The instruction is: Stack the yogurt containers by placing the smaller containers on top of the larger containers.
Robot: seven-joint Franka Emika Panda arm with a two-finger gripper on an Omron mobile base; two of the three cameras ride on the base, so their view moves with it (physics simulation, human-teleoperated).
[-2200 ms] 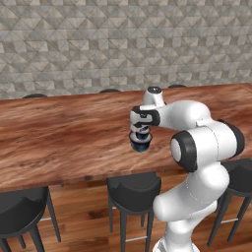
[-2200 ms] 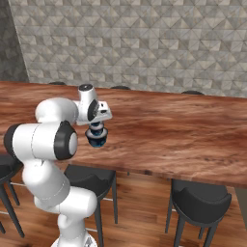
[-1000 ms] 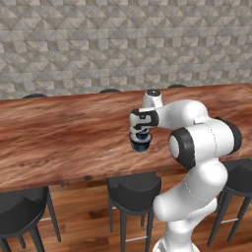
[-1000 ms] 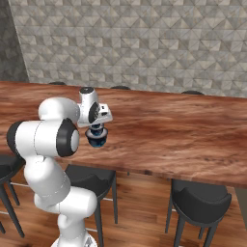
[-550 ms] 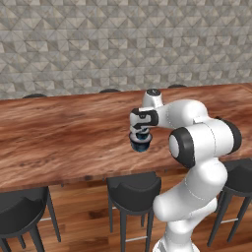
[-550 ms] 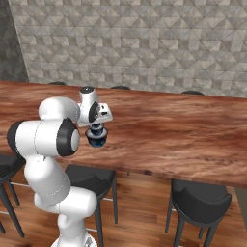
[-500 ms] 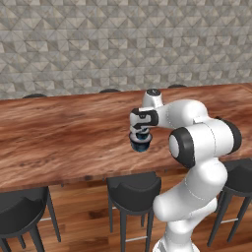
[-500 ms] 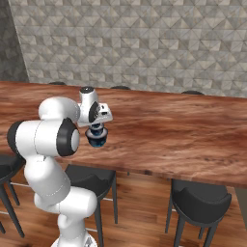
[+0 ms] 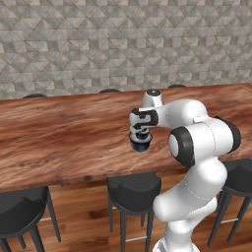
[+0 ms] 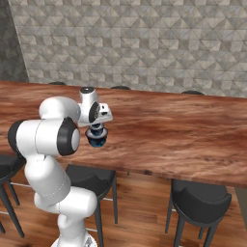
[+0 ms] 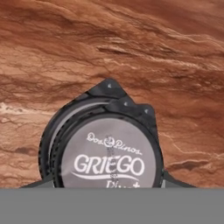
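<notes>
The arm folds forward over the wooden tabletop [image 9: 64, 133], wrist turned straight down. Its pincer [image 9: 141, 140] is clenched on a dark-blue yogurt container [image 9: 141, 143] with a grey "Griego" lid [image 11: 109, 164], seemingly on top of another container.

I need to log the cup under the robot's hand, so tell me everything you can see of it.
The round dark-blue yogurt cup sits upright on top of another yogurt container, directly under the gripper, whose jaws are shut on it. Its pale grey lid reads "GRIEGO" in white, with a dark rim around it.
</notes>
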